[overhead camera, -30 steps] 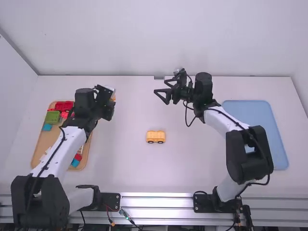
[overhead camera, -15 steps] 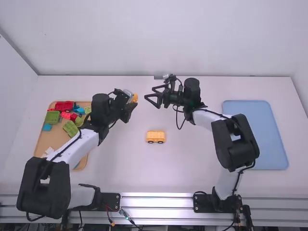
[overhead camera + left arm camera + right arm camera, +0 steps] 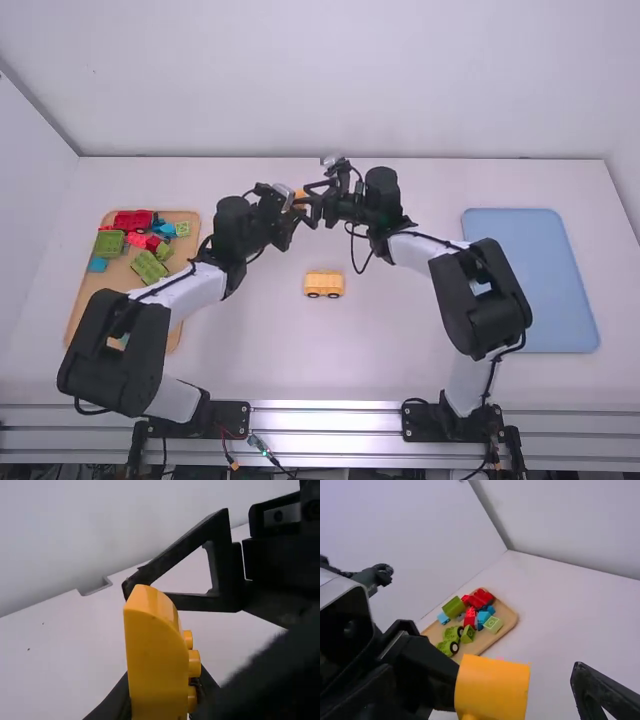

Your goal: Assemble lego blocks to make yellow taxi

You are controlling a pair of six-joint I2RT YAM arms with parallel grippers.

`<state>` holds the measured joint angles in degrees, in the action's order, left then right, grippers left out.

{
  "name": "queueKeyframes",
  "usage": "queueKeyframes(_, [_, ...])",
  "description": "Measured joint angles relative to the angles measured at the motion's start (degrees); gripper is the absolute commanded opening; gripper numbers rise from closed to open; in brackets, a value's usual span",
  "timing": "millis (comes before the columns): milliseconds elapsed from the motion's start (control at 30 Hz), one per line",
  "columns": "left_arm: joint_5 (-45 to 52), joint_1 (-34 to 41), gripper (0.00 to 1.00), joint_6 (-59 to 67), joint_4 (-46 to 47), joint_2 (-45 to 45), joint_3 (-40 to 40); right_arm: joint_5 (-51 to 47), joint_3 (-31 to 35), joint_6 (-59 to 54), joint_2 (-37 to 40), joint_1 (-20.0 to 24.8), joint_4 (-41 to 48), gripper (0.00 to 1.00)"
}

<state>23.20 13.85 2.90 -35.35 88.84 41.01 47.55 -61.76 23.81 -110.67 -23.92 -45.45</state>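
Back of the table's middle, my left gripper (image 3: 291, 206) is shut on a yellow-orange block (image 3: 300, 196). In the left wrist view the block (image 3: 154, 655) stands up from the left gripper (image 3: 162, 702), its curved top up and round studs at one side. Facing it from the right, my right gripper (image 3: 314, 205) is open. The right wrist view has the block (image 3: 492, 687) between the spread fingers of the right gripper (image 3: 487, 697); I cannot tell whether they touch it. A yellow wheeled car base (image 3: 324, 284) rests on the table in front of both grippers.
At the left, a wooden tray (image 3: 88, 290) holds red, green and blue blocks and wheeled pieces. A blue tray (image 3: 545, 270) lies at the right. The back wall (image 3: 450, 90) rises behind the table's far edge.
My left gripper has carried the block rightward from near the wooden tray. The right gripper has moved left and slightly toward the camera, closing the distance between them. The car base has stayed put.
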Motion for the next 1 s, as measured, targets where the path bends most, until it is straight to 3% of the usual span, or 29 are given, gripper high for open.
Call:
queueKeyframes(167, [-1.51, 1.49, 0.02, -1.11, -1.05, 0.00, 0.00, -2.14, 0.00, 0.17, 0.00, -0.02, 0.68, 0.70])
queueKeyframes(267, [-2.71, 1.86, 0.02, -1.68, -1.22, -0.02, 0.00, -3.17, 0.00, 0.11, 0.00, -0.02, 0.66, 0.52])
queueKeyframes(767, [-5.29, 1.86, 0.05, -2.03, -1.01, 0.00, -0.04, -3.30, 0.00, 0.26, 0.00, -0.50, 0.66, 0.19])
queueKeyframes(833, [-5.31, 1.86, 0.12, -2.01, -1.01, -0.02, -0.04, -3.50, 0.00, 0.24, 0.00, -0.50, 0.66, 0.18])
queueKeyframes(933, [-5.22, 1.86, 0.47, -2.38, -1.07, 0.00, -0.04, -3.56, 0.00, 0.17, 0.00, -0.50, 0.68, 0.17])
queueKeyframes(967, [-5.27, 1.86, 0.67, -3.17, -1.38, 0.00, -0.04, -3.65, 0.00, 0.24, 0.00, -0.39, 0.76, 0.17])
queueKeyframes(1000, [-5.25, 1.86, 0.99, -3.30, -1.40, -0.02, -0.04, -3.80, 0.00, 0.20, -0.02, -0.31, 0.83, 0.17])
